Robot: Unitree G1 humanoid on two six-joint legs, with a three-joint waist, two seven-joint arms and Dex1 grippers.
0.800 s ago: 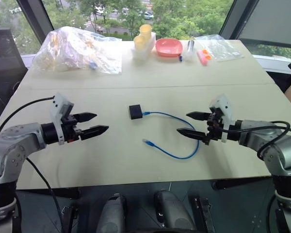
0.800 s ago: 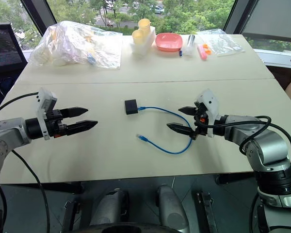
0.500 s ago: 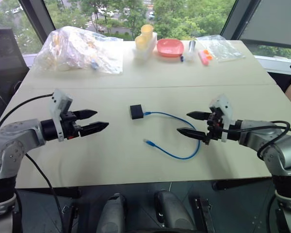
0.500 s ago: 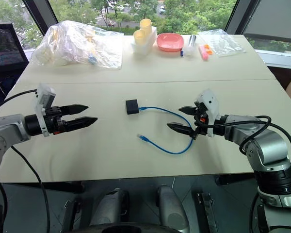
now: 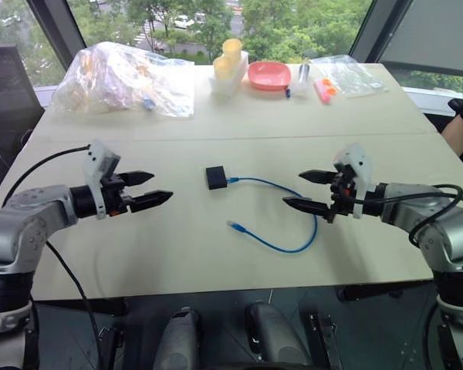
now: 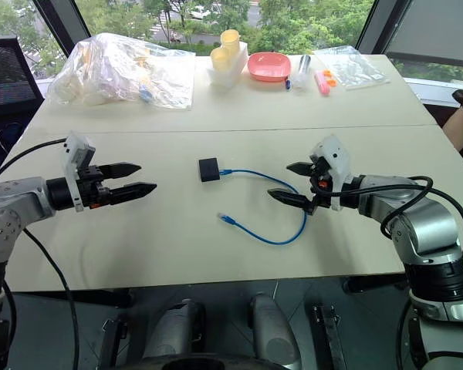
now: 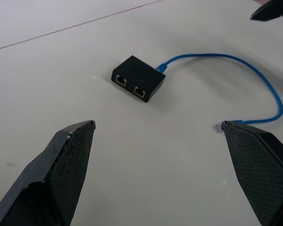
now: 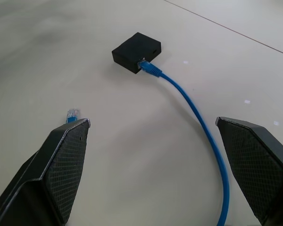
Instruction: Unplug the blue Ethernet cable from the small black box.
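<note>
The small black box lies flat near the middle of the table. The blue Ethernet cable is plugged into the box's right side, curves right and then back left, and its free plug rests on the table. In the left wrist view the box shows two empty ports facing the camera. My left gripper hovers open to the left of the box, apart from it. My right gripper hovers open over the cable's loop to the right, holding nothing.
Along the table's far edge sit a clear plastic bag, stacked yellow cups, a pink bowl and a small bag with orange items. A seam crosses the table behind the box.
My left gripper has drifted slightly away from the table's front edge. My right gripper rose a little. Box and cable have not moved.
</note>
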